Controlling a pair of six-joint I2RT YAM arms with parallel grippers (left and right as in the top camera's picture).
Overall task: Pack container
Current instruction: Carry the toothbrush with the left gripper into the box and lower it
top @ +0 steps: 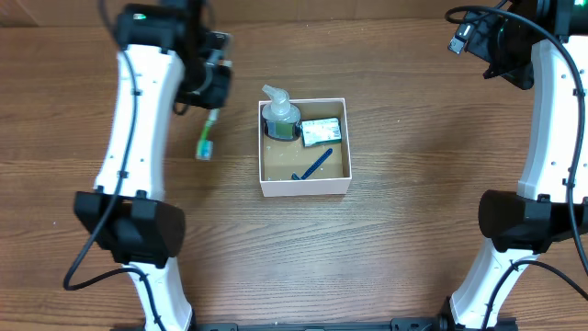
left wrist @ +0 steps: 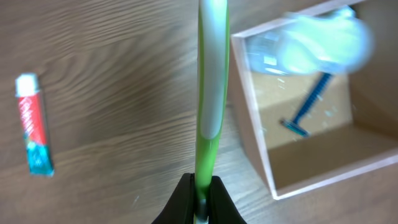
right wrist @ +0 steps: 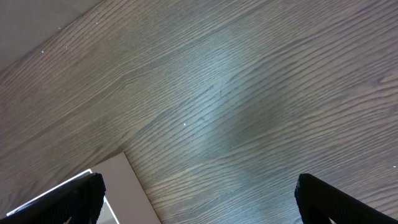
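At the middle of the table (top: 413, 230), a touch toward 12 o'clock, sits the container (top: 303, 188). It is already partly filled: a pump bottle (top: 280, 118) in the 11 o'clock corner, a green-and-white packet (top: 322, 131) at about 1 o'clock, and a blue razor (top: 314, 165) lying aslant toward 6 o'clock.

The left gripper (left wrist: 202, 186) is out at the box's 10 o'clock side. Its fingers are pinched tight partway along a long green-and-white handle, most likely a toothbrush (left wrist: 210, 93). In its wrist view the toothbrush runs toward 12 o'clock just beside the box's near wall, and a toothpaste tube (left wrist: 34, 124) lies well apart at 9 o'clock on the bare wood.

The right gripper (right wrist: 199, 186) hangs over the table beyond the box's 2 o'clock corner. Its fingers are spread wide with nothing between them.

My guess is that the toothbrush goes in next, and several things could spoil that. The grip is partway along the toothbrush, so either free end may swing or twist in the fingers. It could then catch the thin cardboard wall and push the light box across the table. The bare floor left is mostly the strip around the razor. A drop toward 12 o'clock could knock the upright bottle over, or leave the toothbrush propped on the rim rather than flat inside.
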